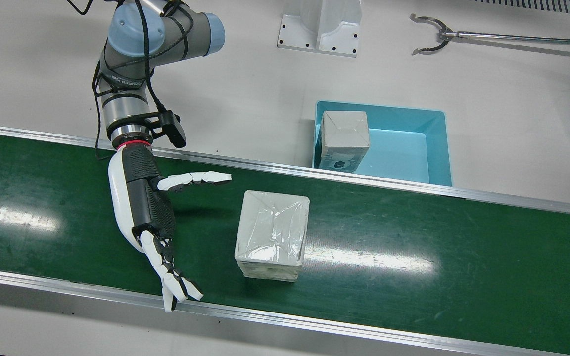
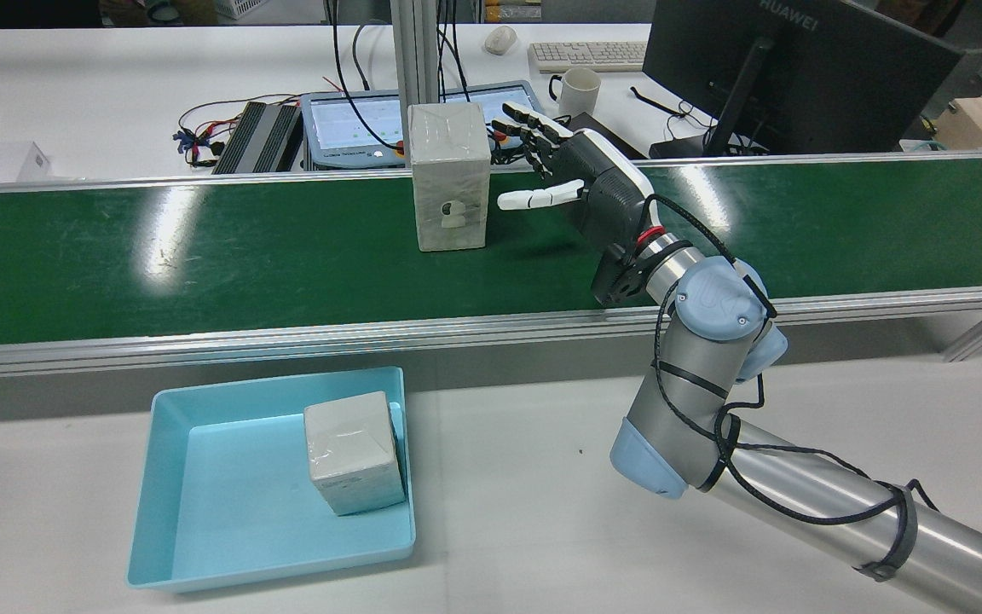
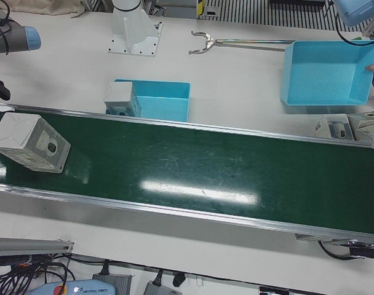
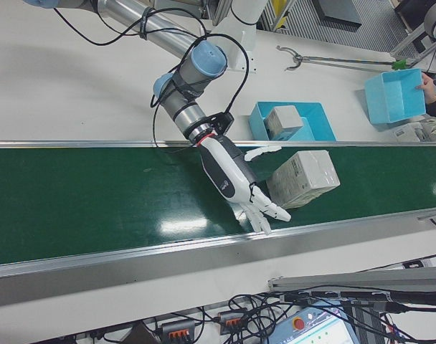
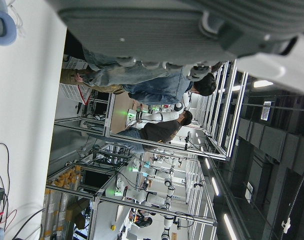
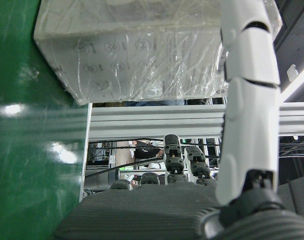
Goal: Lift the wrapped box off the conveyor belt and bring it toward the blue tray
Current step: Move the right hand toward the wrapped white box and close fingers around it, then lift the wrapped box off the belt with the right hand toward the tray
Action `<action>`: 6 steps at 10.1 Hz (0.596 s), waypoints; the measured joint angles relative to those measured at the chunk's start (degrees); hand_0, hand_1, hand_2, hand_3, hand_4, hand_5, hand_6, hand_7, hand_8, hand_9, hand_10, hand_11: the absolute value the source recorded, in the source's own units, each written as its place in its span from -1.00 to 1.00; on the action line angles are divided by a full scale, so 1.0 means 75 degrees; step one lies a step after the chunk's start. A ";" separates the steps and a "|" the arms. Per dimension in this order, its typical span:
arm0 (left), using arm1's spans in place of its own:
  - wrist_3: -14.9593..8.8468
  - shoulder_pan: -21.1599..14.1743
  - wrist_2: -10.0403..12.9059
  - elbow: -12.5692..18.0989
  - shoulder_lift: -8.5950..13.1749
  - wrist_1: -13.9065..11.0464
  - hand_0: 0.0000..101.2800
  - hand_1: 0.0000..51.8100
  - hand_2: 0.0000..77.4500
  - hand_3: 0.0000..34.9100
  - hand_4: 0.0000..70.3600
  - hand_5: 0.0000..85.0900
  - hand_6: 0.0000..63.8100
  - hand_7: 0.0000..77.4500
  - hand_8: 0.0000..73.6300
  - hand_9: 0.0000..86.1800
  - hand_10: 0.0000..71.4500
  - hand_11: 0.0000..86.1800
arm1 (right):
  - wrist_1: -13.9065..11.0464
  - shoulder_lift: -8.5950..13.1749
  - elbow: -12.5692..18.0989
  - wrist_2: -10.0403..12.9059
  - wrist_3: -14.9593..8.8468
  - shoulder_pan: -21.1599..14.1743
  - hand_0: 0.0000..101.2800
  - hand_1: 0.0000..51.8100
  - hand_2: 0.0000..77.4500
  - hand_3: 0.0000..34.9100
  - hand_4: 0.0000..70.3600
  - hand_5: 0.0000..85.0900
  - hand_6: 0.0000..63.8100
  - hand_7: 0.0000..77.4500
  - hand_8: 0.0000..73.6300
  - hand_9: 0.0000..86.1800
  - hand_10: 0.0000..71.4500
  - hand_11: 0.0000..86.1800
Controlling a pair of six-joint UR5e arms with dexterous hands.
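Observation:
The wrapped box (image 1: 272,235) stands on the green conveyor belt (image 1: 413,277); it also shows in the rear view (image 2: 450,179), the left-front view (image 3: 30,142), the right-front view (image 4: 302,178) and close in the right hand view (image 6: 142,55). My right hand (image 1: 151,212) is open over the belt beside the box, palm toward it and fingers (image 6: 249,100) spread, with a gap between them and the box. The blue tray (image 1: 433,143) sits off the belt on the robot's side. Of my left hand, the palm, thumb and parts of the fingers show.
A second wrapped box (image 1: 344,138) stands inside the blue tray at its edge. A metal grabber tool (image 1: 433,34) lies on the white table. Another blue tray (image 3: 325,74) and small boxes (image 3: 338,126) sit at the far end.

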 joint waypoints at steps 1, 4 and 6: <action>0.0000 0.0000 0.0000 0.0000 0.0000 0.0000 -1.00 -1.00 -0.99 -1.00 -1.00 -0.97 -0.98 -0.99 -0.99 -1.00 -1.00 -0.99 | 0.0004 0.0009 -0.0002 0.0065 -0.0011 -0.0040 -0.06 -0.35 -0.68 -0.67 -0.83 -0.80 -0.90 -0.65 -1.00 -0.96 -1.00 -0.97; 0.0000 0.0000 0.0000 0.0000 0.0000 0.0000 -1.00 -1.00 -0.99 -1.00 -0.98 -0.97 -0.98 -0.99 -0.99 -1.00 -0.98 -0.99 | -0.0001 0.0296 -0.0211 0.0152 -0.0024 -0.0132 -0.05 -0.35 -0.66 -0.67 -0.80 -0.77 -0.90 -0.62 -0.96 -0.96 -1.00 -0.97; 0.0000 0.0000 0.0000 0.0000 0.0000 0.0000 -1.00 -1.00 -0.99 -1.00 -1.00 -0.97 -0.98 -0.99 -0.99 -1.00 -0.98 -1.00 | -0.0002 0.0624 -0.0498 0.0193 -0.0062 -0.0144 -0.04 -0.37 -0.63 -0.66 -0.77 -0.74 -0.90 -0.56 -0.97 -0.94 -1.00 -0.97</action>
